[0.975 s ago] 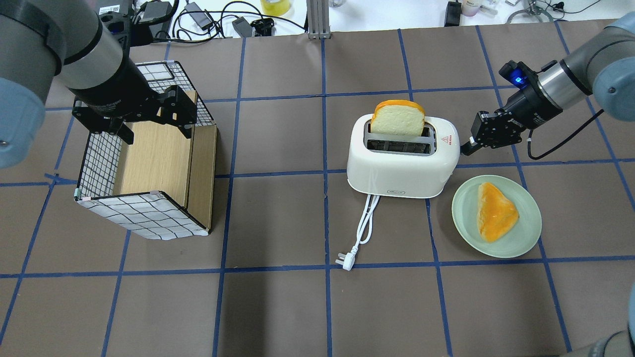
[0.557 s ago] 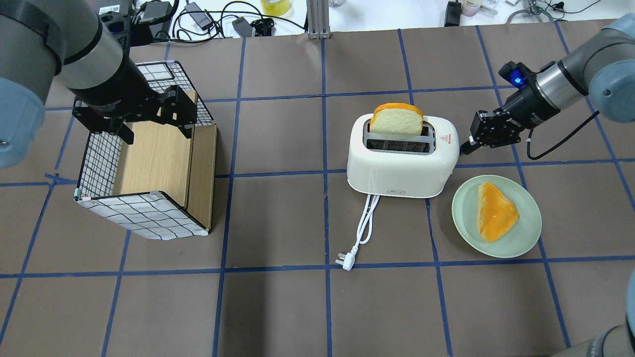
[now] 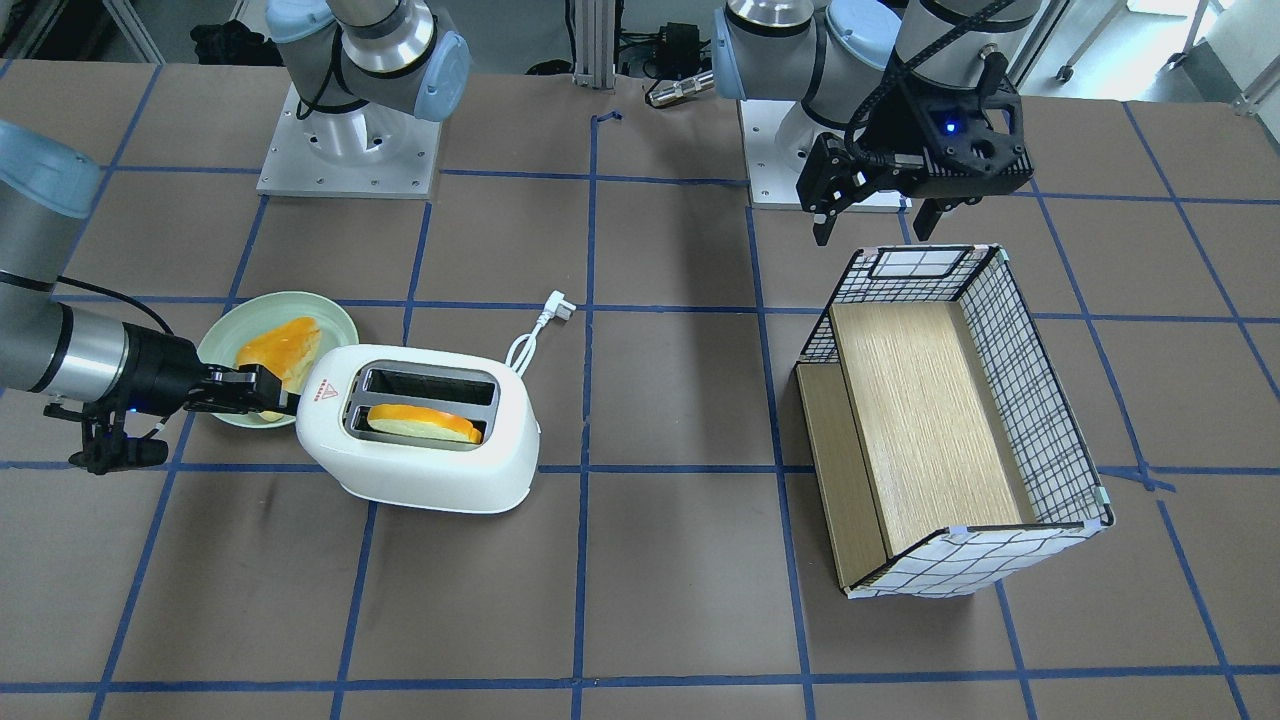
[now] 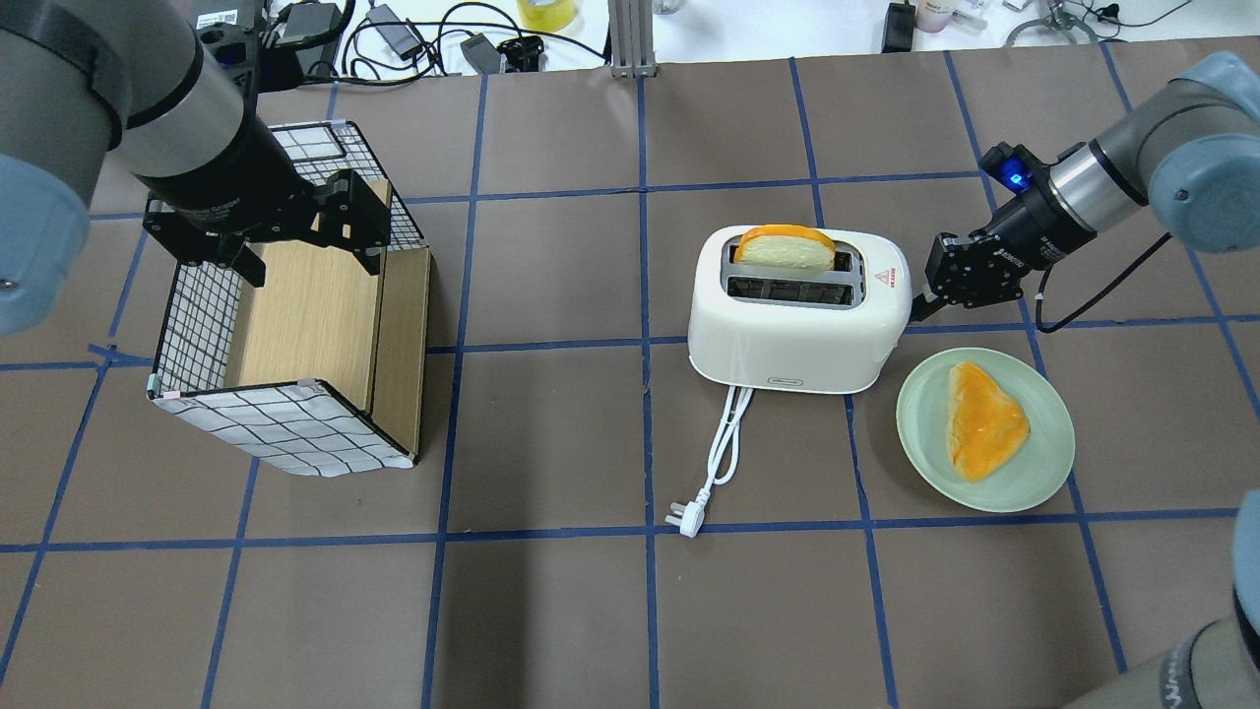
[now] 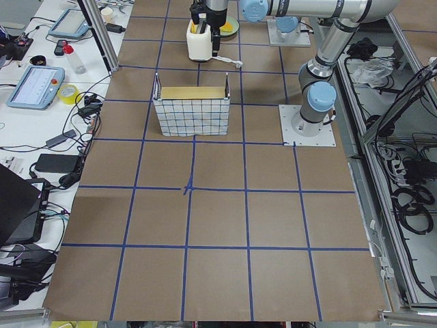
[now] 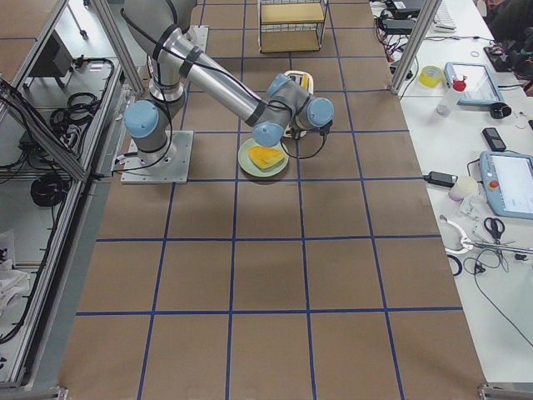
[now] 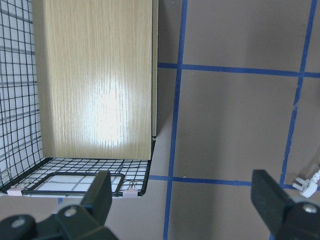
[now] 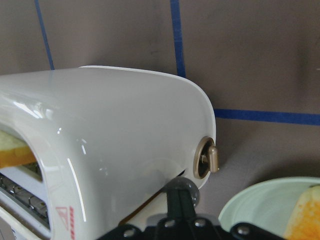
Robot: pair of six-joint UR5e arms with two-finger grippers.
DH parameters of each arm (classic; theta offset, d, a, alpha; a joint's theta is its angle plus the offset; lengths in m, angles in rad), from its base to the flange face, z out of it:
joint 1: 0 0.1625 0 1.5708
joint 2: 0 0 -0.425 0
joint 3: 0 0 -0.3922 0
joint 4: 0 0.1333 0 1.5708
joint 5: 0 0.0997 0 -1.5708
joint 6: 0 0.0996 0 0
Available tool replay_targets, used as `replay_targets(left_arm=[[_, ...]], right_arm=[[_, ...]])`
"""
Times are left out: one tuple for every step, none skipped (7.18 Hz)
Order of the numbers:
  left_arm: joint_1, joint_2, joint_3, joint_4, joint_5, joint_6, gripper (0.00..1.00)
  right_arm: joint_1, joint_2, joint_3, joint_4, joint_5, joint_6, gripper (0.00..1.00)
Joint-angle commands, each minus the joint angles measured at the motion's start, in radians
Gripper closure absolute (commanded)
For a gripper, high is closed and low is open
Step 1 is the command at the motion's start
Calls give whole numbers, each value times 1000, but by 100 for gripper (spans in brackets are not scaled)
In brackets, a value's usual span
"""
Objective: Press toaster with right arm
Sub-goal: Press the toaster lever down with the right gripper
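Brown gridded table is carrying everything. Wire basket with a wooden shelf is lying at the left of the overhead view. The left gripper is hanging over its far rim, fingers spread wide, carrying nothing. Right arm is reaching in from the upper right of that view. Toaster is sitting right of centre, long side toward the camera, its cord trailing toward the lower edge. Green plate is lying just beside it at lower right, carrying one bread slice.

Right gripper — fingers closed together, gripping nothing — is bearing tip-first on the toaster's right end face.

Progress, judged: the press is looking well under way. The second bread slice is riding low in the far slot, its crust and some of its pale face showing. Latching cannot be told. What is left is probably finishing the stroke and backing off.

Views: the right wrist view is showing a brass-coloured dial on the end face, just beside the fingertips — invisible overhead. The lever itself is hiding behind the fingers there. The front-facing view is showing the slice nearly level with the slot top. Both side views are showing the toaster too small to be useful.
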Motion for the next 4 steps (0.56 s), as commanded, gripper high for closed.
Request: replay_targets(left_arm=[[0,0,0,0,0,0,0],[0,0,0,0,0,0,0],[0,0,0,0,0,0,0],[0,0,0,0,0,0,0]], right_arm=[[0,11,20,-31,-2,32,100],[0,11,20,-34,-20,44,100],[0,-7,3,-36,-57,89,100],[2,-45,-15,-31,-104,155,98]])
